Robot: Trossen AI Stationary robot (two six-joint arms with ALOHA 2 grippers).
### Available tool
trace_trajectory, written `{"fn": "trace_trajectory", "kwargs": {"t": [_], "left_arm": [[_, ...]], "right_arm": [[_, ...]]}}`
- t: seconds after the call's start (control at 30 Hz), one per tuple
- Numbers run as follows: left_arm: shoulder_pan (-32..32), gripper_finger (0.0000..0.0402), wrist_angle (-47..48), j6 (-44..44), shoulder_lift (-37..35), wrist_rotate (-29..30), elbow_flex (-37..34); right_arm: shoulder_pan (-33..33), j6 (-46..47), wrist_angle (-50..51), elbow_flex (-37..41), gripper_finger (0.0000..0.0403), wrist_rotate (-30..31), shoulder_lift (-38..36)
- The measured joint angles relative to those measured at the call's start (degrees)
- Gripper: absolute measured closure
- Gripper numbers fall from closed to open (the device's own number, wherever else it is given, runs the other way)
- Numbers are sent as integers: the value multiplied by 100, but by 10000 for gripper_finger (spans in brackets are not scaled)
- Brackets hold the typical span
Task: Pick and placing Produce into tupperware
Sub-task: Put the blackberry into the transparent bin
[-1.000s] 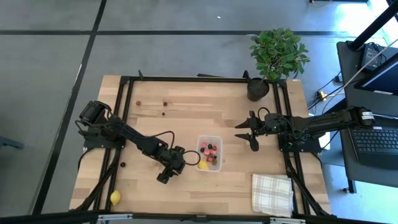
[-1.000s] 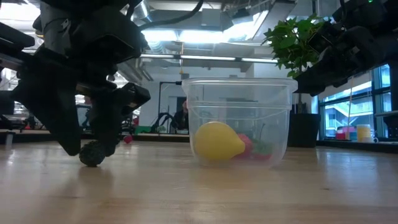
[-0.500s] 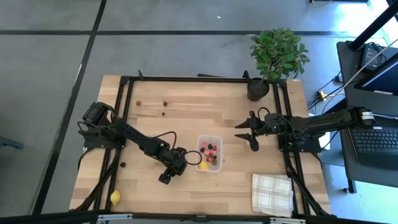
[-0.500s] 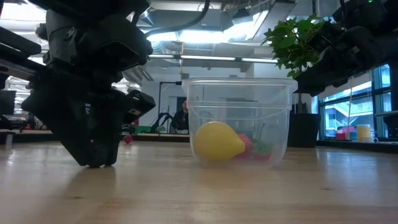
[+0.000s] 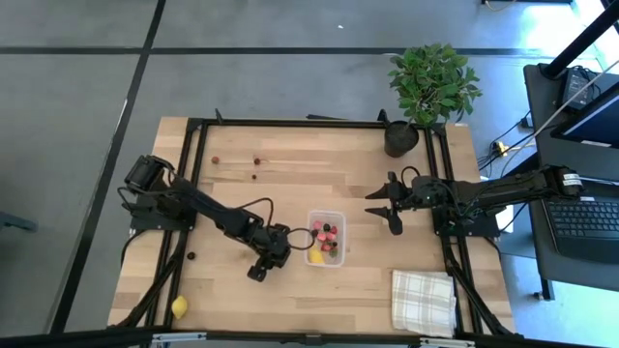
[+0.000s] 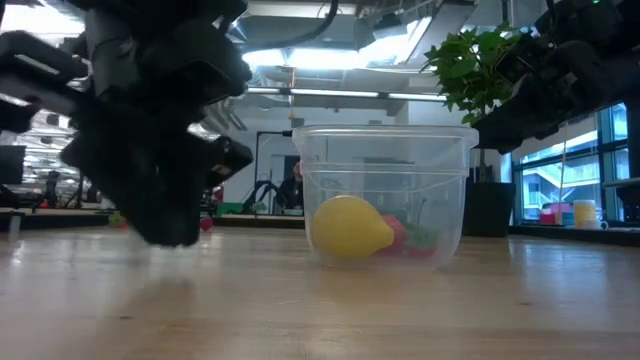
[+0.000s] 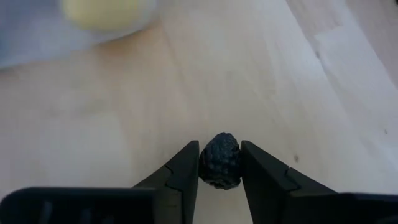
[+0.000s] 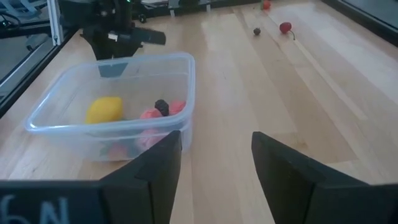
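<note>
The left gripper (image 7: 219,180) is low over the wooden table (image 5: 290,188), just left of the tupperware (image 5: 326,239), and its two fingers (image 7: 183,177) are clenched on a dark, bumpy berry (image 7: 219,160). In the left wrist view the berry sits between the fingertips, touching both of them. In the low view this gripper (image 6: 160,215) is a dark blurred mass, and whether it touches the table there cannot be told.

The tupperware stands upright near the middle of the table. Inside it lie one yellow lemon-like piece (image 6: 350,227) and several red, pink and dark berries (image 8: 158,112). More produce lies outside it: a second yellow piece (image 5: 179,306) at the near left corner of the table, and some small red and dark bits (image 8: 285,27) on the far left part.

The right gripper (image 5: 379,205) waits above the table, to the right of the tupperware, with its fingers (image 8: 155,171) spread apart and nothing between them.

A potted plant (image 5: 426,87) stands at the far right corner, and a white checked cloth (image 5: 423,302) lies at the near right. A few pale letters show at the lower edge of the right wrist view, but they cannot be read.
</note>
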State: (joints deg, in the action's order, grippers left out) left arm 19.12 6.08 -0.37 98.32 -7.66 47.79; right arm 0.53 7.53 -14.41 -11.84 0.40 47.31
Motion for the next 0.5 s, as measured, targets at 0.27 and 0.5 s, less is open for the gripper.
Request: {"fn": "trace_trajectory", "kwargs": {"t": [0.27, 0.5], "left_arm": [[-427, 302, 366, 74, -879, 971, 4], [-771, 304, -329, 501, -1437, 1898, 4]], "right_arm": [[0, -32, -126, 0, 205, 0, -2], [0, -40, -124, 0, 205, 0, -2]]}}
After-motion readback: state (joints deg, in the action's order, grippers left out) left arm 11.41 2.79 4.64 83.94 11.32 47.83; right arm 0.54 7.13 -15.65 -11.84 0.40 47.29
